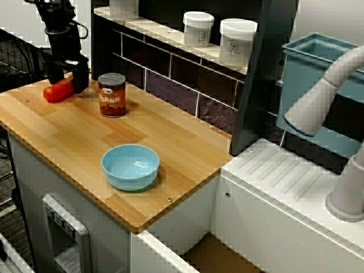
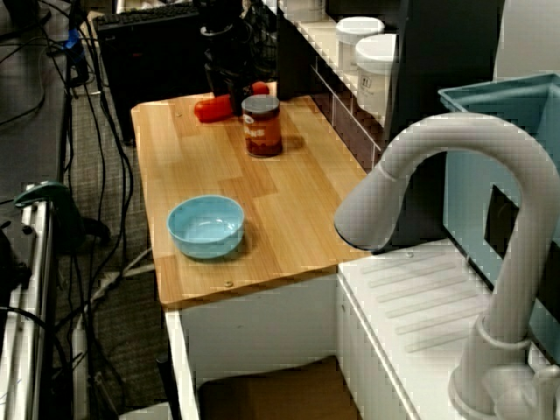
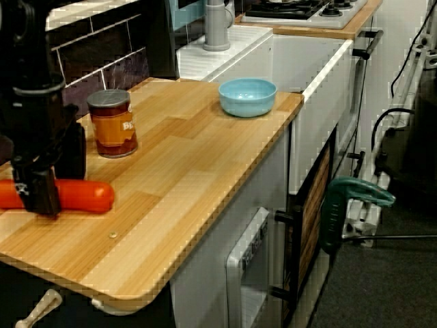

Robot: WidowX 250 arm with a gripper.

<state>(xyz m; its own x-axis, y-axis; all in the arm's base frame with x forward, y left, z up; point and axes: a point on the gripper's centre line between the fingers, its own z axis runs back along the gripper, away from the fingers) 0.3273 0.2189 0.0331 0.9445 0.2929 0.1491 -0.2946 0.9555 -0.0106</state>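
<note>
You are looking at the claw [image 3: 53, 190] straddling a red sausage [image 3: 85, 196] that is lying on the wooden counter [image 3: 177, 184], near its end. One finger [image 3: 37, 195] is standing in front of the sausage, the other behind it. You cannot tell whether they are squeezing it. A bean can [image 3: 113, 126] is standing just beside the claw, and a blue bowl [image 3: 247, 97] is sitting well apart.

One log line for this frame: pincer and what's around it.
pincer astride red-orange rod, grip unclear | rod flat on wooden counter | beans can upright nearby | blue bowl empty, apart
</note>
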